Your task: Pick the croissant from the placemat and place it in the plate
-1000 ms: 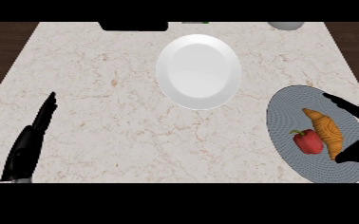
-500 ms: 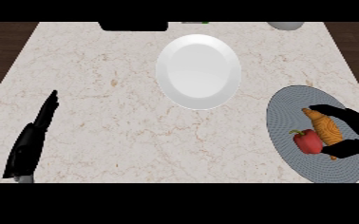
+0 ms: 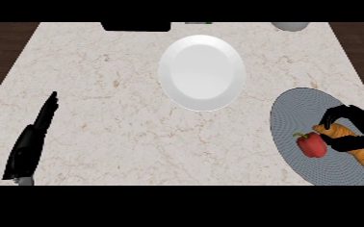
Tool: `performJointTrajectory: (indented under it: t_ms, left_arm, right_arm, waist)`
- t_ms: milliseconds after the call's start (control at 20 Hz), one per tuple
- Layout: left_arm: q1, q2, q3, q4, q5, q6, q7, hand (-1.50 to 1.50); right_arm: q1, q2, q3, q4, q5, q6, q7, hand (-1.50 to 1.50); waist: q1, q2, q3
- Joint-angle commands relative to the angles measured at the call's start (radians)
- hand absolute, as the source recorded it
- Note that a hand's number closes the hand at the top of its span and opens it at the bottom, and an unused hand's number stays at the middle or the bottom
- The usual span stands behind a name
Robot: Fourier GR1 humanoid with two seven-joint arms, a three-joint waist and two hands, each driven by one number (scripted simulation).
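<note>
Grasping is the step in hand: the right hand (image 3: 346,125) curls round the croissant (image 3: 340,133), which lies on the grey placemat (image 3: 292,120) just beside a red pepper (image 3: 311,145). Next, I judge, comes a lift clear of the pepper and a carry left to the white plate (image 3: 202,72), well apart on the desk (image 3: 107,101). The left hand (image 3: 32,142) rests released near the left edge.

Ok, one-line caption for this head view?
Right hand curled round the croissant on the placemat beside a red pepper; white plate empty.
</note>
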Motion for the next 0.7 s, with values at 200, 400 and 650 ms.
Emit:
performJointTrajectory:
  t_ms: [200,400,650]
  left_arm:
    - [-0.072,-0.028,-0.034,0.009,-0.015,-0.004,0.041,0.0]
    - [0.02,-0.028,-0.023,-0.009,-0.012,-0.003,-0.035,0.0]
    - [-0.004,0.012,0.01,-0.022,0.009,-0.037,0.011,0.0]
  right_arm:
    - [-0.287,-0.005,0.042,0.221,0.188,-0.213,0.192,1.5]
    - [-0.339,0.018,0.021,0.268,0.216,-0.379,0.213,1.5]
    - [-0.378,0.022,-0.039,0.27,0.189,-0.542,0.179,1.5]
  waist:
    - [0.044,0.019,0.005]
    - [0.036,0.012,0.004]
    - [0.022,0.008,0.004]
